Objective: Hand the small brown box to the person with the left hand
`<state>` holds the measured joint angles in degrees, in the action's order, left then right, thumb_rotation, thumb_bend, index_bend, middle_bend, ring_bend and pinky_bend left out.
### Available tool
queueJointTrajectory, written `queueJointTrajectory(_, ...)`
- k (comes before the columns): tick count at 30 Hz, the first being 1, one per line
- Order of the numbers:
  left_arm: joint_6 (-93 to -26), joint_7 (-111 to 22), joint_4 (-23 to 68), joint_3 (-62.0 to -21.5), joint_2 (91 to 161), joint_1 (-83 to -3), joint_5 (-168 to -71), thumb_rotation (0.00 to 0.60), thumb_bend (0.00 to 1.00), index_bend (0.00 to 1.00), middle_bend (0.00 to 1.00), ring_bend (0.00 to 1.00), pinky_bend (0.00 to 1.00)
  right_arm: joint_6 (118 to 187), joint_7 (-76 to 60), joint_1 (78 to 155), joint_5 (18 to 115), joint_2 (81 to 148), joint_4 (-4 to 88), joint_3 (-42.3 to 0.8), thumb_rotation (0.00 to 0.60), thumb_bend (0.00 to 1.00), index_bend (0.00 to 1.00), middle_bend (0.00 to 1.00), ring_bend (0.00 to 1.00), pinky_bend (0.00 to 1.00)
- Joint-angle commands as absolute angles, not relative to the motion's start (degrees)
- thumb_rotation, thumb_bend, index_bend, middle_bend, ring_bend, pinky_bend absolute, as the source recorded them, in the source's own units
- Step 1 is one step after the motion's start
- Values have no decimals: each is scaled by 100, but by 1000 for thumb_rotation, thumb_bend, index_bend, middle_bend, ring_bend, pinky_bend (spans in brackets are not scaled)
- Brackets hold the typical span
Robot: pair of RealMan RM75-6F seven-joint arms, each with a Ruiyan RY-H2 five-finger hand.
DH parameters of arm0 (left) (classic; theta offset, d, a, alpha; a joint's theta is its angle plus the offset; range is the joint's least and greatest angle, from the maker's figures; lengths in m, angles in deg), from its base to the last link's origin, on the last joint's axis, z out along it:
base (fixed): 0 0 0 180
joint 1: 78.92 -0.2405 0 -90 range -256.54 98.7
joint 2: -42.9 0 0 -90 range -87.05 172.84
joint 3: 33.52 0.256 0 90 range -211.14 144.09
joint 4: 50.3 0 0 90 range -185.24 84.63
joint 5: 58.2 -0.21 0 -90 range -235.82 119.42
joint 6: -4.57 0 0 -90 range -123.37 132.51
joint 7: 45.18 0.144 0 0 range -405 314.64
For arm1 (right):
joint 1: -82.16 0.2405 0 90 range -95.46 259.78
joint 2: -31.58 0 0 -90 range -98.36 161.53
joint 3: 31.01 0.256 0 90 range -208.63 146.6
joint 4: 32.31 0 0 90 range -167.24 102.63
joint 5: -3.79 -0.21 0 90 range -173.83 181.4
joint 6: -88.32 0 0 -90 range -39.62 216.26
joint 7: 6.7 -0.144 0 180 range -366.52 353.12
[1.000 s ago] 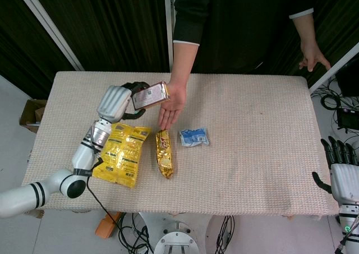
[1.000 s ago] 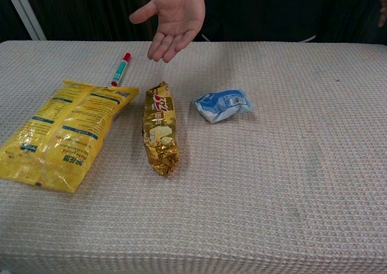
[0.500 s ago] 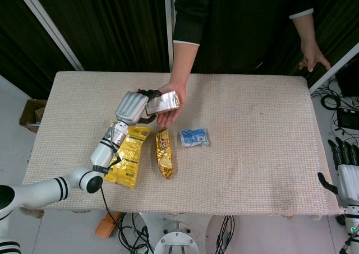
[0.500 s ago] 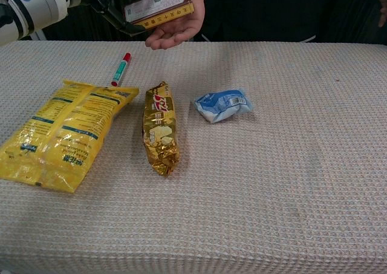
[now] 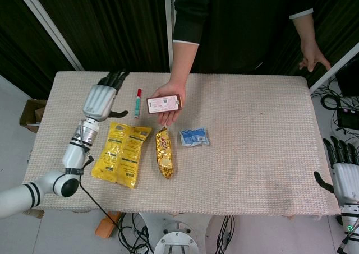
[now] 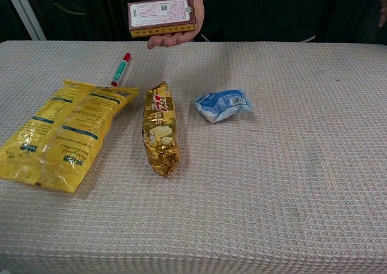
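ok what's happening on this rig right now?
Handover looks done. The small brown box lies on the person's hand, held above the table. The left hand is open and holds nothing, off to the side near the red-capped marker. The right hand idles open at the table's edge.

small brown box (image 6: 162, 14): brown edges, pale pink printed top
large bag (image 6: 63, 132): yellow, dark print
snack packet (image 6: 160, 127): gold
pouch (image 6: 222, 104): blue-white
marker (image 6: 121, 69): green, red cap
tabletop (image 6: 290, 183): beige weave
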<state>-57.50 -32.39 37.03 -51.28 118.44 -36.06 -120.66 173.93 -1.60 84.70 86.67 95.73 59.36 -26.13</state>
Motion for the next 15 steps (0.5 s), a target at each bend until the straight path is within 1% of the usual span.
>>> queueJointTrajectory(1,-5872,-3220,4276,-4885,10942,-4363,-11354,541,0,6,0,32,231,17415,-171,8474,8696,9569,5951,-2609,600,176,0,0,0,0)
queueJointTrajectory(3,-5985,-3524,4429,-4631,10646,-4802,-11387,486,2,7,0,32,231,17452,-201,8472,8744,9562,5958,-2610,600,176,0,0,0,0)
queueJointTrajectory(6,-6560,-3885,4445,-4118,10540,-5490,-11986,467,1,7,9,33,230,17519,-273,8453,8797,9571,5933,-2612,600,176,0,0,0,0)
queueJointTrajectory(7,-6879,-3975,4388,-3891,10592,-5772,-12287,464,1,8,13,33,230,17543,-305,8443,8811,9580,5911,-2614,600,176,0,0,0,0)
queueJointTrajectory(10,-7639,-4170,4137,-3397,10839,-6402,-12979,444,0,8,28,33,230,17540,-337,8432,8803,9602,5846,-2625,600,176,0,0,0,0)
queueJointTrajectory(13,-8234,-4181,3784,-3108,11134,-6848,-13455,441,0,8,34,33,230,17457,-323,8453,8774,9625,5802,-2644,600,176,0,0,0,0)
queueJointTrajectory(15,-8524,-4255,3595,-3023,11301,-7054,-13668,440,0,8,34,33,229,17426,-307,8463,8775,9649,5789,-2657,600,176,0,0,0,0)
